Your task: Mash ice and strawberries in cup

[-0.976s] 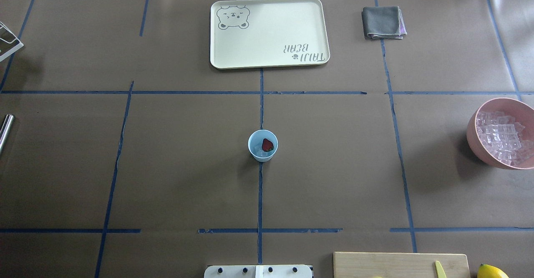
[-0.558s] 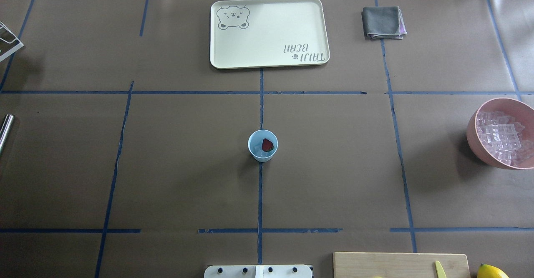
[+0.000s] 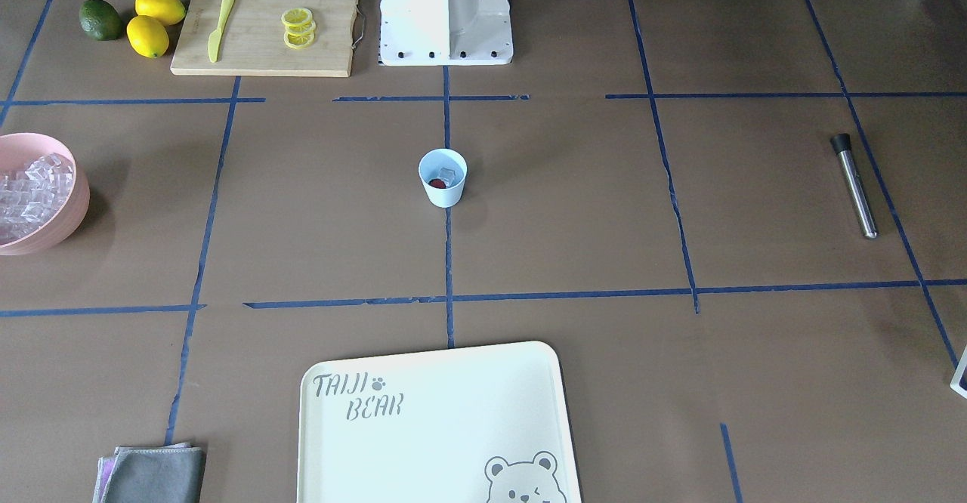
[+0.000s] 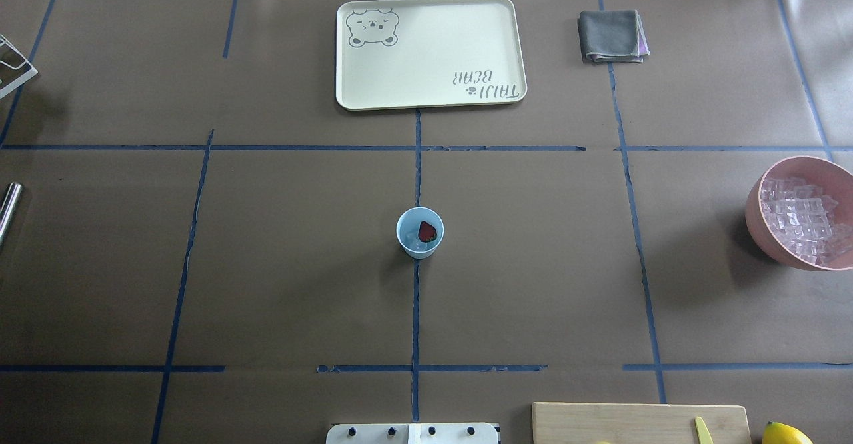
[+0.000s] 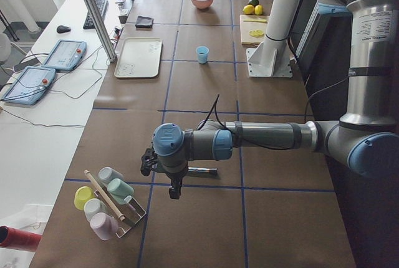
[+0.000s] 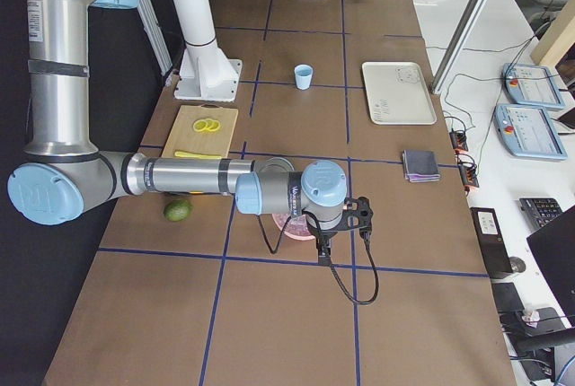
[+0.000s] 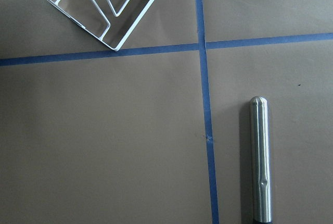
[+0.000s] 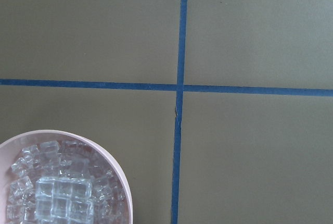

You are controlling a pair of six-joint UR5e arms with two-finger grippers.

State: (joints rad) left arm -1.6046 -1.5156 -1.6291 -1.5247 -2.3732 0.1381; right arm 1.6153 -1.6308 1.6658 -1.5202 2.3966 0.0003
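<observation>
The pale blue cup (image 4: 406,225) stands at the table's middle on the blue tape line, and also shows in the front view (image 3: 443,193). Inside it lie a dark red strawberry (image 4: 427,231) and clear ice (image 3: 450,174). A steel muddler rod (image 3: 854,184) lies far out on my left side and shows in the left wrist view (image 7: 259,156). My left gripper (image 5: 174,191) hangs over the table beside that rod. My right gripper (image 6: 323,251) hangs by the pink bowl. Both show only in side views, so I cannot tell whether they are open or shut.
A pink bowl (image 4: 755,214) full of ice cubes sits at the right edge. A cream bear tray (image 4: 430,94) and a grey cloth (image 4: 612,35) lie at the far side. A cutting board (image 3: 264,57) with lemon slices, a knife, lemons and a lime is near the base. A white cup rack (image 7: 112,23) stands far left.
</observation>
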